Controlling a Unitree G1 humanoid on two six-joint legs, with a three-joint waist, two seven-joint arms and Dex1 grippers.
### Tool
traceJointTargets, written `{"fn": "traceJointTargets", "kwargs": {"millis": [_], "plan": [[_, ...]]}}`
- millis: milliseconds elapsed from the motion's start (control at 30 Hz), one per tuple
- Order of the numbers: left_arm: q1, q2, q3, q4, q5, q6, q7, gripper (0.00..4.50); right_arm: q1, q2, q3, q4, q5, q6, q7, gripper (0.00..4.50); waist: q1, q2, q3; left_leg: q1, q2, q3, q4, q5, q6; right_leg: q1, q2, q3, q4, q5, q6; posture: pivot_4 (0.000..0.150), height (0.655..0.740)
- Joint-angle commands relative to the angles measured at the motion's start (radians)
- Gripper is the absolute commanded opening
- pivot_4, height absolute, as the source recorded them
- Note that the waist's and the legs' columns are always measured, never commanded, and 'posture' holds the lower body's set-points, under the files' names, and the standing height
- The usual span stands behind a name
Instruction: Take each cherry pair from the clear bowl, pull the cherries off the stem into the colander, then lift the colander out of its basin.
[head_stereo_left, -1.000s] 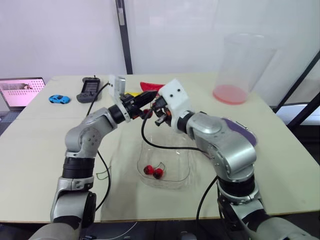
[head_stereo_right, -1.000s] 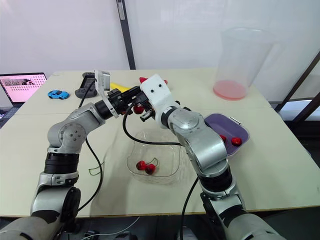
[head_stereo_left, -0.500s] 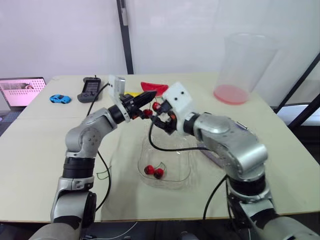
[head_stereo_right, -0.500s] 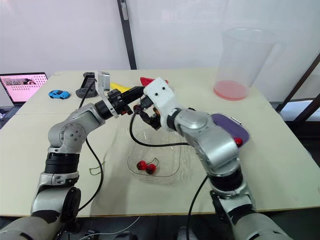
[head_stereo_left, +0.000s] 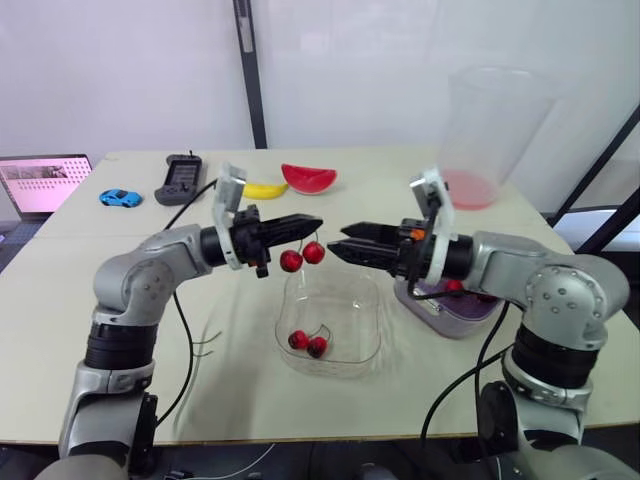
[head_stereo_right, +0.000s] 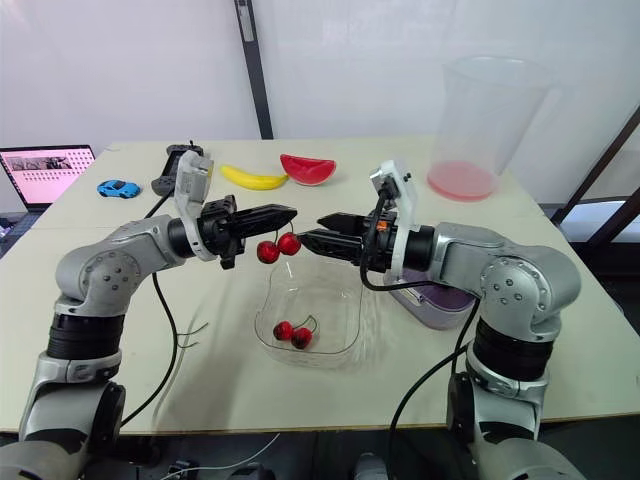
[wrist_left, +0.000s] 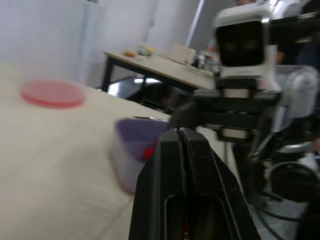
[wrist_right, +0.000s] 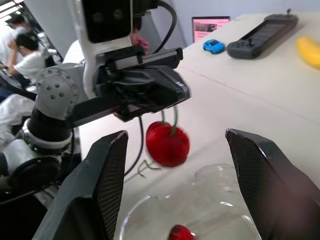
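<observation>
Left end effector (head_stereo_left: 312, 221) is pinched tight on the stem of a cherry pair (head_stereo_left: 291, 261), and the 2 red cherries hang just below its tips, above the far left rim of the clear bowl (head_stereo_left: 368, 305). Right end effector (head_stereo_left: 338, 239) faces it from the right at the same height, just beside the cherries but apart from them, its fingers spread wide. 1 more cherry pair (head_stereo_left: 307, 343) lies in the bowl, toward its near left side. The purple colander (head_stereo_right: 430, 305) sits on the desk (head_stereo_left: 60, 290) just right of the bowl, partly hidden under the right forearm. Along the far side lie a banana (head_stereo_left: 265, 189) and a watermelon slice (head_stereo_left: 308, 177), with a black remote (head_stereo_left: 180, 178), a blue toy car (head_stereo_left: 119, 198) and a laptop (head_stereo_left: 42, 183) to the left. A tall clear container (head_stereo_left: 485, 130) stands at the far right.
</observation>
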Motion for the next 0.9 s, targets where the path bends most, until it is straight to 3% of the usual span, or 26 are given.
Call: {"fn": "traceJointTargets", "kwargs": {"millis": [33, 467, 600, 900], "plan": [[-0.017, -0.007, 0.008, -0.034, -0.018, 0.006, 0.018, 0.00, -0.006, 0.036, 0.003, -0.005, 0.058, -0.017, -0.036, 3.37, 0.000, 0.000, 0.000, 0.000, 0.000, 0.000, 0.000, 0.000, 0.000, 0.000, 0.000, 0.000, 0.000, 0.000, 0.000, 0.150, 0.7380], [-0.012, -0.030, 0.020, -0.044, -0.020, 0.003, 0.065, 0.00, 0.030, 0.073, 0.042, 0.020, 0.165, -0.029, -0.119, 3.37, 0.000, 0.000, 0.000, 0.000, 0.000, 0.000, 0.000, 0.000, 0.000, 0.000, 0.000, 0.000, 0.000, 0.000, 0.000, 0.150, 0.7380], [-0.009, -0.032, 0.019, -0.047, -0.025, 0.007, 0.069, 0.00, 0.027, 0.059, 0.056, 0.047, 0.163, -0.055, -0.144, 2.11, 0.000, 0.000, 0.000, 0.000, 0.000, 0.000, 0.000, 0.000, 0.000, 0.000, 0.000, 0.000, 0.000, 0.000, 0.000, 0.150, 0.7380], [-0.010, -0.034, 0.017, -0.048, -0.025, 0.004, 0.067, 0.00, 0.033, 0.019, 0.072, 0.068, 0.198, -0.080, -0.157, 2.11, 0.000, 0.000, 0.000, 0.000, 0.000, 0.000, 0.000, 0.000, 0.000, 0.000, 0.000, 0.000, 0.000, 0.000, 0.000, 0.150, 0.7380]]}}
